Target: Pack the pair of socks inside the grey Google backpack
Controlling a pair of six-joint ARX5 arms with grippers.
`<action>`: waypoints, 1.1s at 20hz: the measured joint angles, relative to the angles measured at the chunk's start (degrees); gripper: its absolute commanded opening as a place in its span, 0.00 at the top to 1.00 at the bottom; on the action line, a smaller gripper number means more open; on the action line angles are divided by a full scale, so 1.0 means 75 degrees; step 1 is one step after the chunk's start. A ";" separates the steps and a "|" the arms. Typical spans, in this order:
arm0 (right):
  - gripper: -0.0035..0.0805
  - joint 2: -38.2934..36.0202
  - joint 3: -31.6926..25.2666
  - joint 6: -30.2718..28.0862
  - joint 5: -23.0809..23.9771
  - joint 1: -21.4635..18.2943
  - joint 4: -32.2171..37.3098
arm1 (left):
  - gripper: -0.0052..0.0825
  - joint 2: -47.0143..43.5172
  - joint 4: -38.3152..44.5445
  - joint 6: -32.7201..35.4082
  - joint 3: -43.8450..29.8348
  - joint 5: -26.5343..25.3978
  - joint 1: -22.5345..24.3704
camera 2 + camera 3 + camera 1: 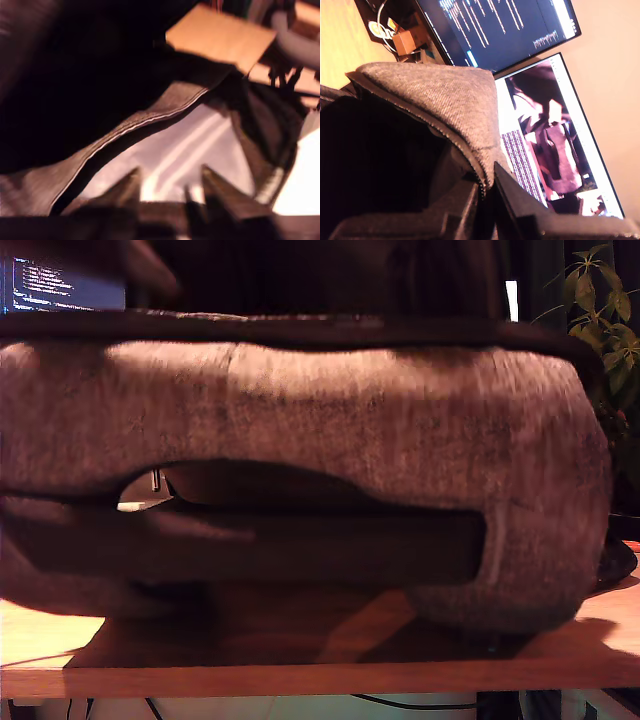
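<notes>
The grey Google backpack (330, 420) fills the exterior view, lying on a wooden table with a dark slit of a pocket across its front. Neither arm shows there. My second gripper (487, 182) is shut on the backpack's zip-edged flap (445, 100) and holds it up over the dark inside. My first gripper (170, 182) is open, its two dark fingertips (131, 186) pointing into the backpack (40, 190) past a stitched edge. A pale, faintly striped surface (190, 150) lies just beyond them. I cannot tell whether it is the pair of socks or lining.
The table's front edge (300, 675) runs along the bottom of the exterior view. A screen (50, 285) glows at that view's upper left and a plant (600, 310) stands at its upper right. Two monitors (510, 25) and cables stand behind the raised flap.
</notes>
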 measured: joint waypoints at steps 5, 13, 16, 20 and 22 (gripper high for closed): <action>0.97 -0.0064 0.0102 0.0816 -0.0312 -0.0096 -0.0863 | 0.97 -0.0691 -0.0184 0.0006 0.0122 -0.0766 0.0000; 0.97 0.0006 0.0122 0.2495 -0.1271 -0.0204 -0.2611 | 0.97 -0.1501 -0.0507 0.0009 0.0122 -0.1483 0.0000; 0.97 0.0382 0.0137 0.2999 -0.1874 -0.0204 -0.3110 | 0.97 -0.1588 -0.0504 0.0020 0.0125 -0.1746 0.0000; 0.97 0.1145 0.0137 0.3791 -0.2748 -0.0207 -0.3625 | 0.97 -0.1539 -0.0507 0.0108 0.0125 -0.1958 0.0000; 0.97 0.1463 0.0137 0.3940 -0.3147 -0.0254 -0.3879 | 0.97 -0.1542 -0.0507 0.0146 0.0125 -0.1976 0.0000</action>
